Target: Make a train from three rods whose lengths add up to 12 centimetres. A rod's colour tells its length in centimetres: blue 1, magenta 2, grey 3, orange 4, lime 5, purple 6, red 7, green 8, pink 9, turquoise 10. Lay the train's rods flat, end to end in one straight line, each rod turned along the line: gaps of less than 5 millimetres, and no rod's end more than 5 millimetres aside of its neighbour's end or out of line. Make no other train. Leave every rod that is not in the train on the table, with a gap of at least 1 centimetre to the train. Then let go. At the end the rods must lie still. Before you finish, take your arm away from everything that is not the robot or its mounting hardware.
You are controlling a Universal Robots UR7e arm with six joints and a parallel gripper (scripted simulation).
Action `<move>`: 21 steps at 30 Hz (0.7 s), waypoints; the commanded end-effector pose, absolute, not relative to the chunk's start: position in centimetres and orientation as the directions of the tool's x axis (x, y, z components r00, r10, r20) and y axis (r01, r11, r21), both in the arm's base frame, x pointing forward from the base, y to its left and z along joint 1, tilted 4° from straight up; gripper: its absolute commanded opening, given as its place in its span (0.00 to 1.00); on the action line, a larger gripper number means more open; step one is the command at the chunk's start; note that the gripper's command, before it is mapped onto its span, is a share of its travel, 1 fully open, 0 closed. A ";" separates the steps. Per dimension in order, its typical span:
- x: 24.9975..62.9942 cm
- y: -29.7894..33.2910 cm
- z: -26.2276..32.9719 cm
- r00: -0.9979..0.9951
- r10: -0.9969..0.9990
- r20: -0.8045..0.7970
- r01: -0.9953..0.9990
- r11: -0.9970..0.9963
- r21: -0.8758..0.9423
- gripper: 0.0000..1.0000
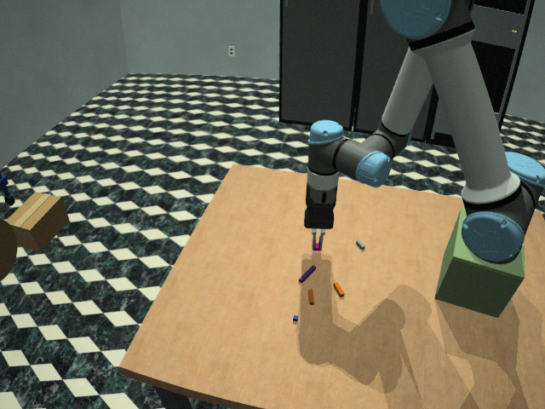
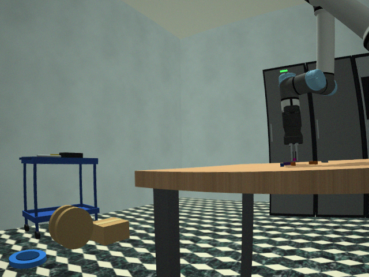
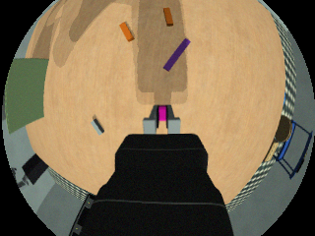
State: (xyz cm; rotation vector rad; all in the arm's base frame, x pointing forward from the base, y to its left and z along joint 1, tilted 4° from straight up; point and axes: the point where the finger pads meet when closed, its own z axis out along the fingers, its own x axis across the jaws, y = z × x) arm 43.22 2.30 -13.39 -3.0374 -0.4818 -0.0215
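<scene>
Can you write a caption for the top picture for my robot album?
Robot claw holds a small magenta rod above a wooden table, near purple and orange rods.

Magenta rod (image 1: 317, 245) pinched between fingers (image 1: 313, 241), above the counter (image 1: 228, 281). Lying flat near purple rod (image 1: 306, 273): 2 orange rods (image 1: 311, 296) (image 1: 339, 289) just beyond, blue cube (image 1: 295, 318) farther, grey rod (image 1: 360, 244) apart.
</scene>
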 end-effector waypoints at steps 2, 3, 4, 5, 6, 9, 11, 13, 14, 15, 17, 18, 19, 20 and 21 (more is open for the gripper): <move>43.3 2.3 -13.4 0.951 0.309 0.025 0.310 -0.949 -0.062 0.24; 43.3 2.3 -13.4 0.951 0.309 0.025 0.310 -0.949 -0.062 0.24; 43.3 2.3 -13.4 0.951 0.309 0.025 0.310 -0.949 -0.062 0.24; 43.3 2.3 -13.4 0.951 0.309 0.025 0.310 -0.949 -0.062 0.24; 43.3 2.3 -13.4 0.951 0.309 0.025 0.310 -0.949 -0.062 0.24; 43.3 2.3 -13.4 0.951 0.309 0.025 0.310 -0.949 -0.062 0.24; 43.3 2.3 -13.4 0.951 0.309 0.025 0.310 -0.949 -0.062 0.24; 43.3 2.3 -13.4 0.951 0.309 0.025 0.310 -0.949 -0.062 0.24; 43.3 2.3 -13.4 0.951 0.309 0.025 0.310 -0.949 -0.062 0.24; 43.3 2.3 -13.4 0.951 0.309 0.025 0.310 -0.949 -0.062 0.24; 43.3 2.3 -13.4 0.951 0.309 0.025 0.310 -0.949 -0.062 0.24; 43.3 2.3 -13.4 0.951 0.309 0.025 0.310 -0.949 -0.062 0.24; 43.3 2.3 -13.5 0.951 0.309 0.025 0.310 -0.949 -0.062 0.24; 43.3 2.3 -13.5 0.951 0.309 0.025 0.310 -0.949 -0.062 0.24; 43.3 2.3 -13.6 0.951 0.309 0.025 0.310 -0.949 -0.062 0.24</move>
